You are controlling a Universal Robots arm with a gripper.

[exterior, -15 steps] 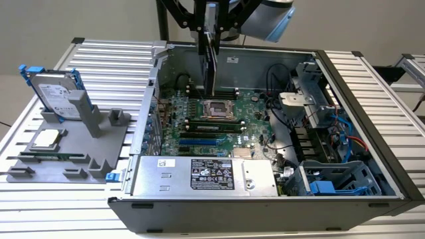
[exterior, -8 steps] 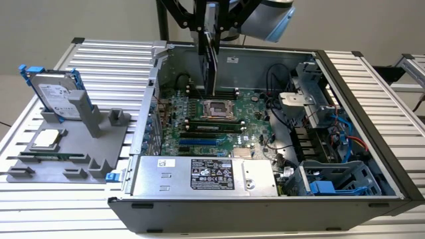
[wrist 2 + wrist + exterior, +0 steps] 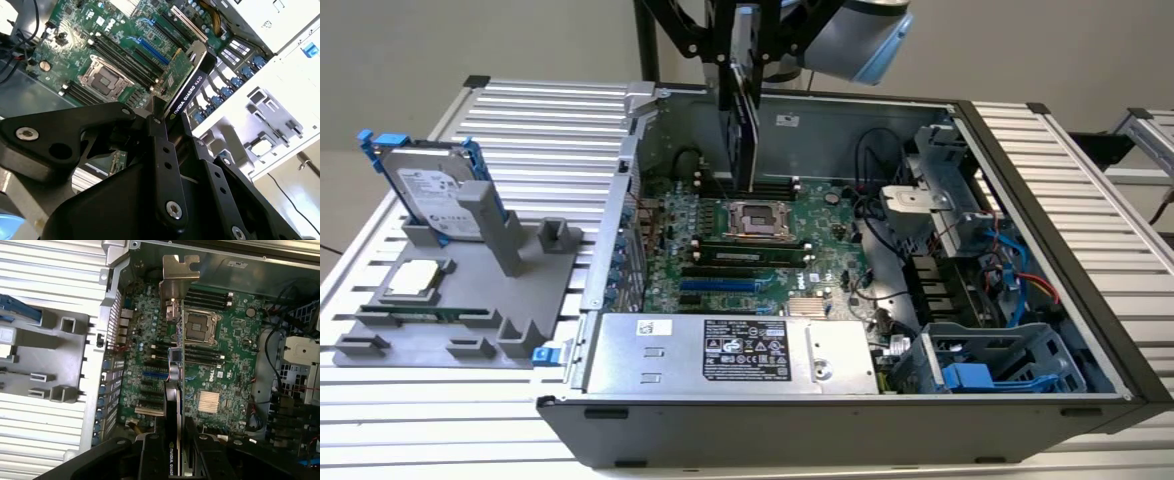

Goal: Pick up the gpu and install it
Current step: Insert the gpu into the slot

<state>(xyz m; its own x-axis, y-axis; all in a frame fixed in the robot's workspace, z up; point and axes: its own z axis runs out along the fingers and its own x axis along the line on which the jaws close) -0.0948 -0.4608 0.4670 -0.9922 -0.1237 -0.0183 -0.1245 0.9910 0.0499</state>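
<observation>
**A:** Which step is in hand?

**B:** The pick-up is judged done. The gpu [image 3: 744,130] is carried in the air, clamped in the gripper [image 3: 175,447], whose jaws are closed on one end of the card. The install is judged begun but not finished, as no slot is entered.

**A:** Where is the card placed?

**B:** It is hung edge-on over the motherboard [image 3: 834,215], inside the open computer case [image 3: 827,130], toward the far wall. In the exterior view its lower end is seen above the CPU socket [image 3: 757,217] and appears clear of the board. The blue expansion slots [image 3: 720,285] lie nearer, apart from it.

**A:** What is called for to seat it?

**B:** By judgement, the contact edge must be brought parallel to a slot. The end bracket must be turned toward the case's rear wall, at the exterior view's left. Straight, even pressure would be wanted, since a tilted card could be jammed or nearby components scraped.

**A:** How is the card described?

**B:** A thin green circuit card is seen, with a black cooler block on one face. A silver metal bracket is fitted at the end away from the gripper. Well apart, at the exterior view's left, a hard drive [image 3: 434,190] is stood in a grey fixture [image 3: 520,290] on the slatted table [image 3: 534,125].
</observation>
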